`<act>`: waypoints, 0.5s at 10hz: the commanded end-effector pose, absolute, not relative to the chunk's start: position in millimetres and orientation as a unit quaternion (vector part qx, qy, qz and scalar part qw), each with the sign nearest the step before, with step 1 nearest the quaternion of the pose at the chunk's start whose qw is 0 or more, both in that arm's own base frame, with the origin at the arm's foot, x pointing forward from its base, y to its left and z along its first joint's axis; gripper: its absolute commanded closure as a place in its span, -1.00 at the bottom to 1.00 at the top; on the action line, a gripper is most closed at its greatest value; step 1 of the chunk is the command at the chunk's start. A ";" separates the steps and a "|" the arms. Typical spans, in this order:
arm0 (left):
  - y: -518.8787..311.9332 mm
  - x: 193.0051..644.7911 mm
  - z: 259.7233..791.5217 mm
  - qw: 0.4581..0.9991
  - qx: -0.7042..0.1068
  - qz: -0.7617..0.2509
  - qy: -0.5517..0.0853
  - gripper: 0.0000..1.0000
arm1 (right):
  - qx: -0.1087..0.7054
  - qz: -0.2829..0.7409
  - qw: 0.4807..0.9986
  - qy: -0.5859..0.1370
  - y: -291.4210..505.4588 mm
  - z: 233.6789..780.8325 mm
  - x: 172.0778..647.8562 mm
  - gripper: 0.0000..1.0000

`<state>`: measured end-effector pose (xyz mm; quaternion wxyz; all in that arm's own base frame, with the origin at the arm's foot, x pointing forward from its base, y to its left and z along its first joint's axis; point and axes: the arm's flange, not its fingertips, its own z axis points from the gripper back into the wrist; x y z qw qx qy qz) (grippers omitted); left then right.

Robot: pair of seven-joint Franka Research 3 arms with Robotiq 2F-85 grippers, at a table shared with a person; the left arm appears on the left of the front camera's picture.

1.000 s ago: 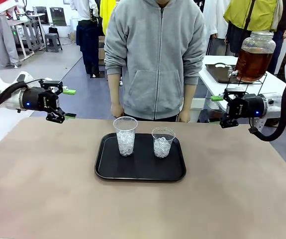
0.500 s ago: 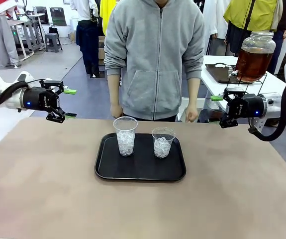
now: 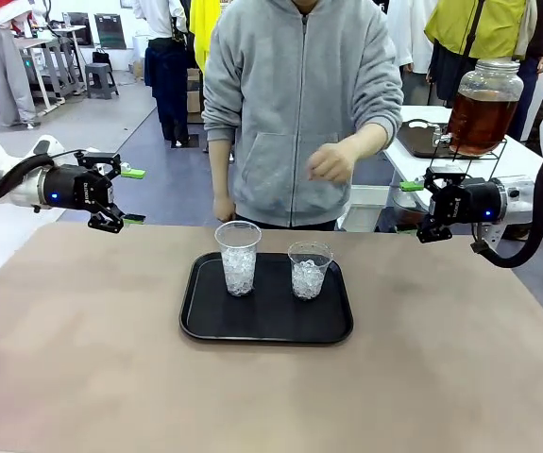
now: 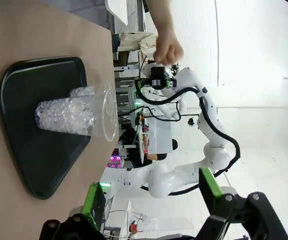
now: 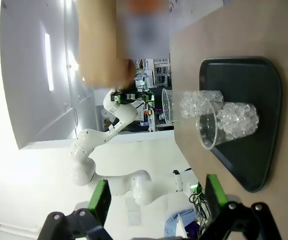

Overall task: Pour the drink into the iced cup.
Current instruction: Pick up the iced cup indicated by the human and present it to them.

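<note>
Two clear plastic cups holding ice stand on a black tray (image 3: 205, 326) at the table's middle: a taller cup (image 3: 238, 259) on the left and a shorter cup (image 3: 309, 270) on the right. The drink (image 3: 481, 119), amber-brown in a big glass jar, sits on a rack on a side table at the back right. My left gripper (image 3: 133, 196) hovers open above the table's far left corner. My right gripper (image 3: 411, 209) hovers open at the far right, below the jar. In the left wrist view the cups (image 4: 78, 116) lie beyond my empty left gripper (image 4: 151, 195). The right wrist view shows the cups (image 5: 219, 117) past my empty right gripper (image 5: 156, 197).
A person in a grey hoodie stands at the far edge, one hand (image 3: 330, 162) raised at chest height, the other hand (image 3: 221, 208) resting at the table edge. A second dark tray (image 3: 415, 138) lies on the side table beside the jar. Brown tabletop surrounds the tray.
The person's hand on the picture's right has lifted from the table edge to chest height. Both arms and the cups have stayed still.
</note>
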<state>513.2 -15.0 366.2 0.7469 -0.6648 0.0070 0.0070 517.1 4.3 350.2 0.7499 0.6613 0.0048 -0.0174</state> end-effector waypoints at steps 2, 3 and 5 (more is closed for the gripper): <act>-15.0 510.9 365.8 0.744 -0.668 -0.002 0.007 -1.00 | 0.659 -0.019 0.752 0.002 3.7 350.7 517.4 -1.00; -15.0 510.9 365.8 0.744 -0.668 -0.002 0.007 -1.00 | 0.659 -0.019 0.752 0.002 3.7 350.7 517.4 -1.00; -15.0 510.9 365.8 0.744 -0.668 -0.002 0.007 -1.00 | 0.659 -0.019 0.752 0.002 3.7 350.7 517.4 -1.00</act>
